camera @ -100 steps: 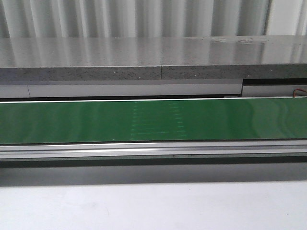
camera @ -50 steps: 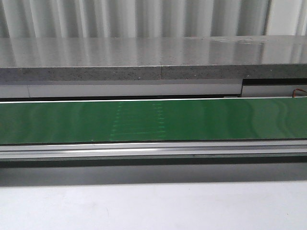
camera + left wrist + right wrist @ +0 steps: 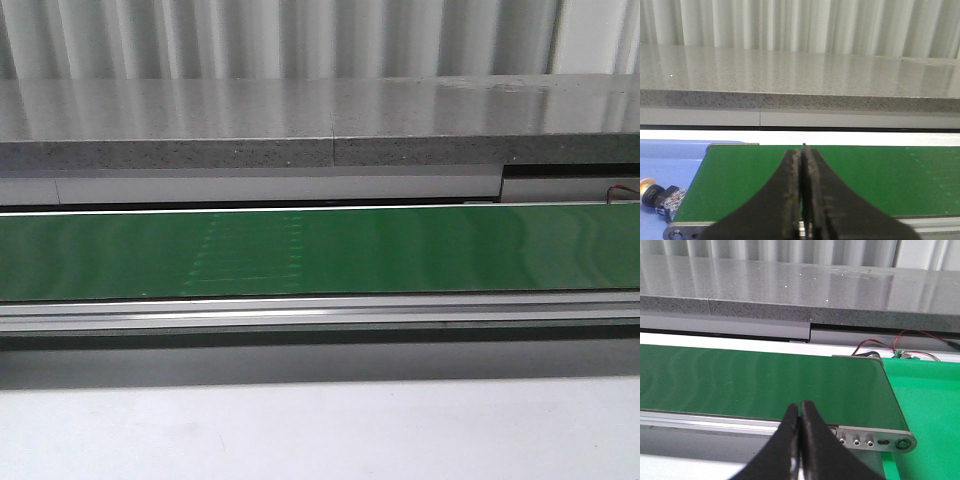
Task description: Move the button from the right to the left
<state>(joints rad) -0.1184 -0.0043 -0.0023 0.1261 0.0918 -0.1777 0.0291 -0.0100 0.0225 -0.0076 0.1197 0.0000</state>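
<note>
Both jaws closed, empty: left gripper (image 3: 801,200), right gripper (image 3: 800,440). Button (image 3: 660,194), apparently beside belt (image 3: 840,175), risks being missed.

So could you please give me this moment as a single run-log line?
left gripper: shut, empty | right gripper: shut, empty | button: on blue surface beside belt end | green belt: bare

Front view faces conveyor belt (image 3: 400,250); wrist views share it.
</note>
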